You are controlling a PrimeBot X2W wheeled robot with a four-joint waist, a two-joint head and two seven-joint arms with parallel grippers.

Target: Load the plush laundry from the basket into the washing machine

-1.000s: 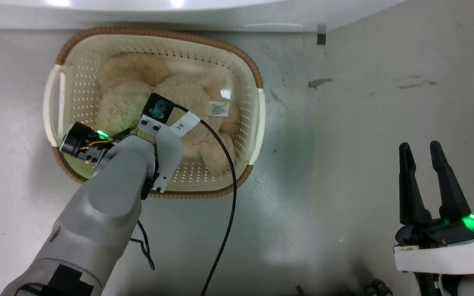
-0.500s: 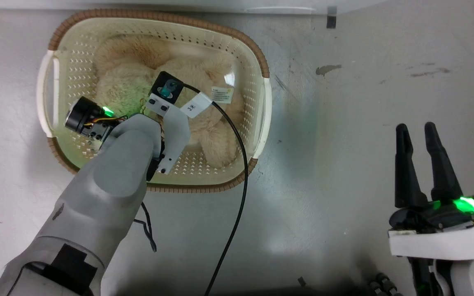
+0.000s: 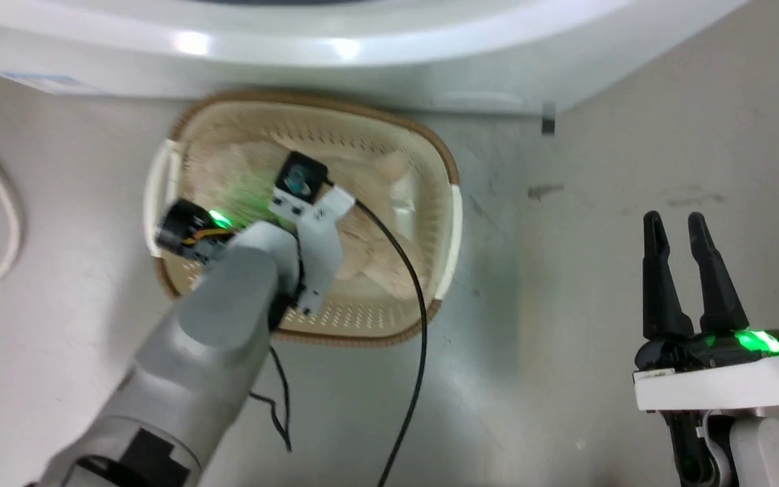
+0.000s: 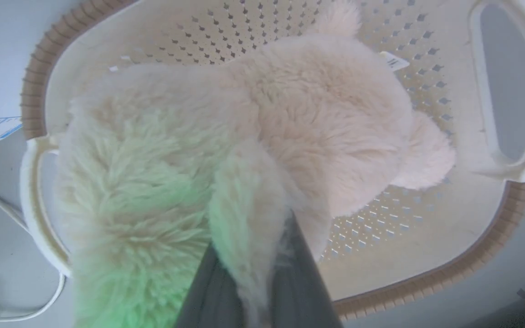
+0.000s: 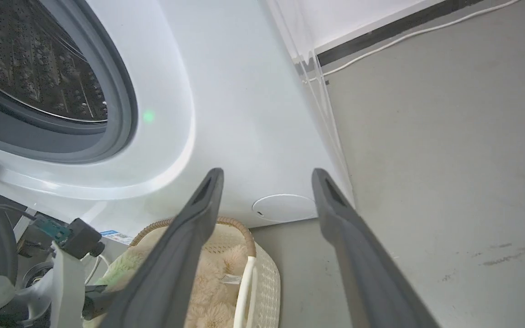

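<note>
My left pincer (image 4: 251, 237) has just clamped onto a limb of the plush laundry (image 4: 317, 114), which still sits in the basket (image 4: 426, 273) before the washing machine (image 5: 226, 91). I judge it ready for lifting. My right pincer (image 5: 267, 175) hangs spread, empty.

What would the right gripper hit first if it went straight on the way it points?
Probably the white front of the washing machine, just above its round cover. The open right gripper aims there with nothing between, though depth is unclear.
</note>
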